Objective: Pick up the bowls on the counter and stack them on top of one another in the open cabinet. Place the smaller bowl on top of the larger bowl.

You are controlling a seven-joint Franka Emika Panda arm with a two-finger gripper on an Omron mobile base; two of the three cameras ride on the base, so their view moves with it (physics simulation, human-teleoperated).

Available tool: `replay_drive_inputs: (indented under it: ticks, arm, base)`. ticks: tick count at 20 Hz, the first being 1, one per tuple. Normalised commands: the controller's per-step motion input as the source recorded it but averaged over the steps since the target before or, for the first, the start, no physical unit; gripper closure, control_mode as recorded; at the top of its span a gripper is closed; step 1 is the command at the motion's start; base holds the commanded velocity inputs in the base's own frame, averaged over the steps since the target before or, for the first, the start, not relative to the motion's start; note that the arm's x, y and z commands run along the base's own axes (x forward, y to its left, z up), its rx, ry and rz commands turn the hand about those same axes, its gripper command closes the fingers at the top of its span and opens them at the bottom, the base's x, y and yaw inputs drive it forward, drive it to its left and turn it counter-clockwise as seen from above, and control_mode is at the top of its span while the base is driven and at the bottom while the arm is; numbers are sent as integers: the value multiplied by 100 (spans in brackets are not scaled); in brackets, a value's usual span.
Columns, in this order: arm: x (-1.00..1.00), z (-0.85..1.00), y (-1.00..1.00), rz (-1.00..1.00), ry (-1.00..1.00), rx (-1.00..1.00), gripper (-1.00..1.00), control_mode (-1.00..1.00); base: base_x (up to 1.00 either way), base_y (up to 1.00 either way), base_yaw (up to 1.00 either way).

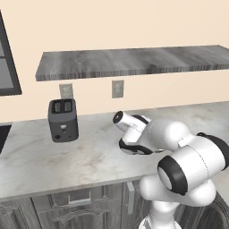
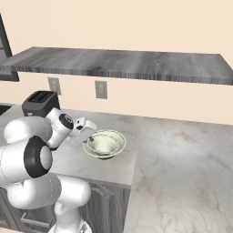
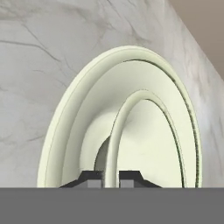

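Note:
The larger bowl (image 2: 114,140) sits on the pale marbled counter (image 2: 182,159) near its front edge. Inside it rests the smaller bowl (image 2: 98,145). My gripper (image 2: 91,140) reaches in from the left and is shut on the smaller bowl's near rim. In the hand view the smaller bowl (image 3: 148,140) stands within the wide cream-green larger bowl (image 3: 74,118), and its thin rim runs down between my two fingertips (image 3: 111,177). The open cabinet (image 2: 127,66) is the dark streaked slab above the counter, seen too as the long slab (image 1: 134,60) in the left base view.
A black toaster (image 1: 63,120) stands at the back left of the counter (image 1: 53,156), also visible behind my arm (image 2: 40,101). Two wall outlets (image 1: 117,88) sit under the slab. A dark window frame (image 1: 6,58) is at far left.

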Motion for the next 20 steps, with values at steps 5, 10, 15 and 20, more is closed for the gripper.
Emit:
replay_drive_inputs:
  ticks: [5, 10, 15, 20]
  arm:
    - [1, 7, -8, 0, 0, 1, -100, -100]
    - [2, 35, -17, 0, 0, 9, -100, -100]
    - [5, 47, -13, 0, 0, 12, -100, -100]
    - [0, 34, -4, 0, 0, 10, -100, -100]
  base:
    - [0, 0, 0]
    - [0, 0, 0]
    - [0, 0, 0]
    - [0, 0, 0]
